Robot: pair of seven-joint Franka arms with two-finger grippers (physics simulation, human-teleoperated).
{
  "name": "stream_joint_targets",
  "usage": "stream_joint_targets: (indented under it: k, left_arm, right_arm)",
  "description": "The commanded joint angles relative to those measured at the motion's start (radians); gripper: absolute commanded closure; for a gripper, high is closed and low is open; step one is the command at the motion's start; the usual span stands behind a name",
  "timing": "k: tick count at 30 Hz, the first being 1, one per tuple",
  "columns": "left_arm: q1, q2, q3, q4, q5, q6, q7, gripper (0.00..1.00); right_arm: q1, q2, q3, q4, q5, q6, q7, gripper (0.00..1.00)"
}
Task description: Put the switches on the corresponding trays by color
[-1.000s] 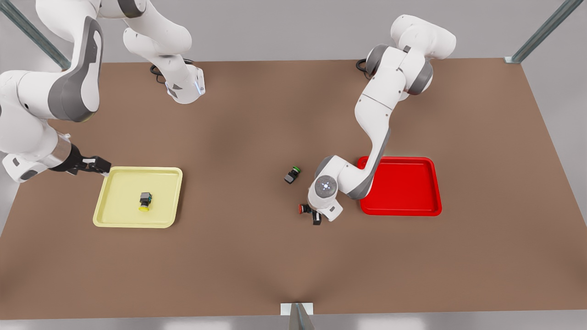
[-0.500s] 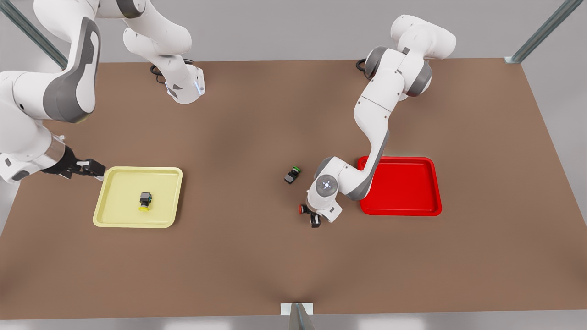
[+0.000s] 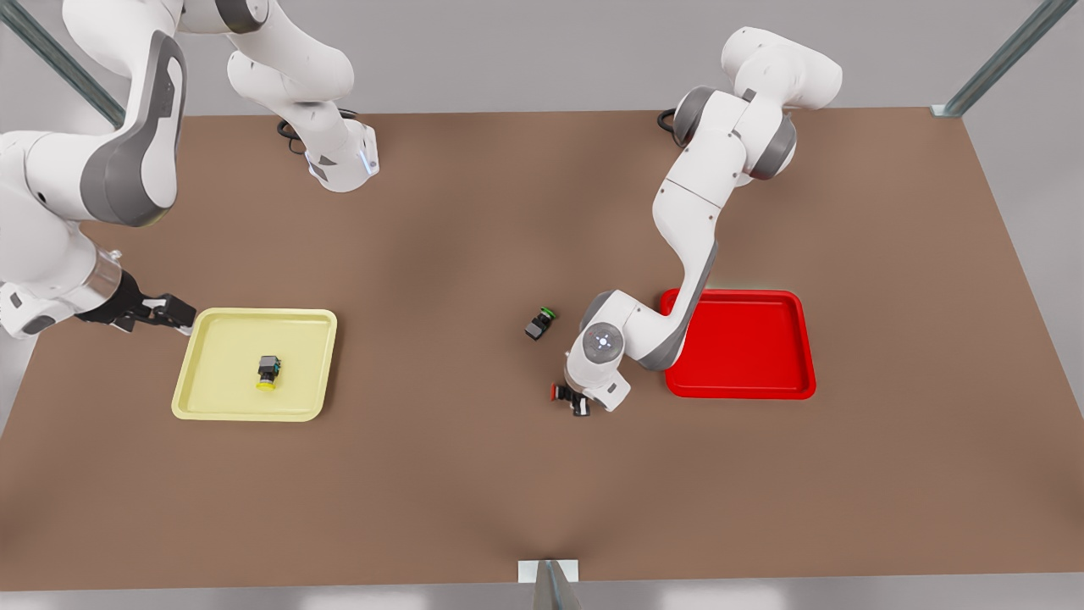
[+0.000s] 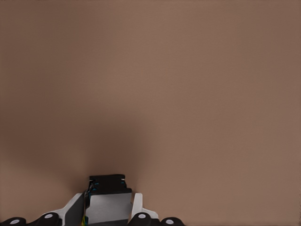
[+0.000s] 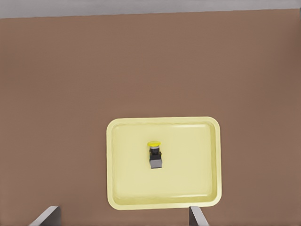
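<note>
Two white robot arms work over a brown tabletop [image 3: 474,474]. One landmark helps: the bright red square plastic tray [image 3: 745,343], shallow with a raised rim. Just beside that tray, toward the front view's left, the left claw [image 3: 581,403] points down at the tabletop and pinches the small dark grey switch with a red cap [image 3: 561,392]; its fingers [image 4: 75,212] press the grey body [image 4: 109,202] from both sides. A similar green-capped switch [image 3: 539,323] lies near it, loose on the tabletop. Well apart from the red tray, at the front view's left, sits the pale yellow square tray [image 3: 220,398], holding the yellow-capped switch [image 3: 268,372] on its side. The right claw [image 3: 174,312] hovers just outside that tray's corner, fingers [image 5: 47,215] spread wide and holding nothing.
</note>
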Motion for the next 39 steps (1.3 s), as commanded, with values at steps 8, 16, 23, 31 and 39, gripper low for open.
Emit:
stream_joint_targets:
  k: [8, 16, 23, 31, 39]
  left_arm:
    - [0.000, 0.005, -0.001, 0.000, -0.001, 0.012, 0.000, 0.44]
    - [-0.003, 0.006, -0.001, 0.000, -0.001, 0.012, 0.000, 0.47]
    - [-0.003, 0.012, -0.003, 0.000, -0.001, 0.020, 0.002, 0.48]
    - [-0.015, -0.058, -0.001, -0.017, 0.053, -0.074, 0.052, 0.48]
    - [-0.009, -0.465, 0.021, -0.638, 0.144, 0.057, 0.262, 0.48]
  right_arm:
    - [-0.001, 0.000, 0.000, 0.002, 0.000, 0.000, 0.000, 0.00]
    - [-0.001, 0.001, 0.000, 0.000, 0.006, 0.000, 0.000, 0.00]
    - [-0.005, 0.001, -0.005, 0.003, 0.020, -0.002, -0.009, 0.00]
    - [-0.007, 0.003, -0.003, 0.005, 0.021, 0.000, -0.009, 0.00]
    - [-0.007, 0.003, -0.005, 0.005, 0.035, 0.002, -0.012, 0.00]
